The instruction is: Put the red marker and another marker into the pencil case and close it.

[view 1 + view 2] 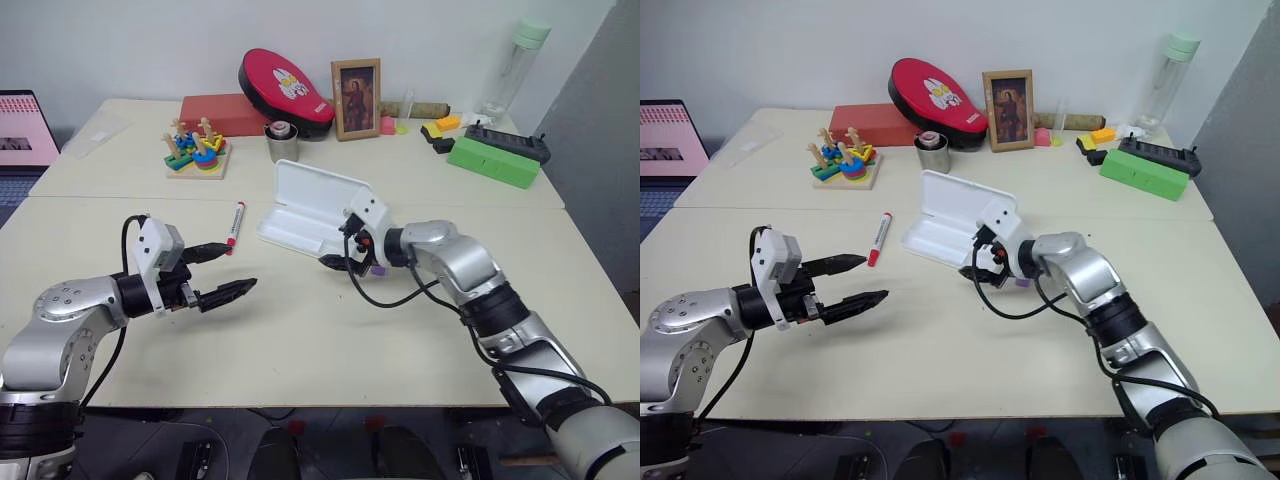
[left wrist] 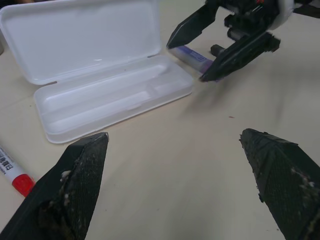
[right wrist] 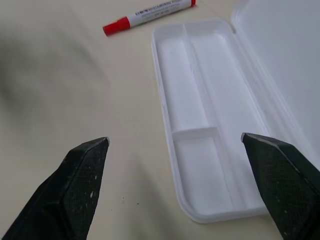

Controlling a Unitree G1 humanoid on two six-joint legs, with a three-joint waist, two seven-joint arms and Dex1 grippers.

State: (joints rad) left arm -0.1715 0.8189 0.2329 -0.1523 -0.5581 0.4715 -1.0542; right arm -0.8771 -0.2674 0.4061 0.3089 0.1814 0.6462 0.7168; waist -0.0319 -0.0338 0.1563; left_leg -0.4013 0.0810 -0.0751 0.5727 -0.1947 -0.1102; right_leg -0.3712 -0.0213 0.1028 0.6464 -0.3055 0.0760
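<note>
Near the middle of the table (image 1: 300, 340), the red marker (image 1: 237, 224) (light, stiff, slick-barrelled) lies left of the open pencil case (image 1: 310, 215); both grippers' fingers stand wide and empty, so pinch it mid-barrel.

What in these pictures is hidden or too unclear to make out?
- Purple highlighter: left wrist view, far end hidden behind the right gripper.
- Red marker: left wrist view, cut off by the edge.
- Small items beside the green box: too small to identify.
</note>
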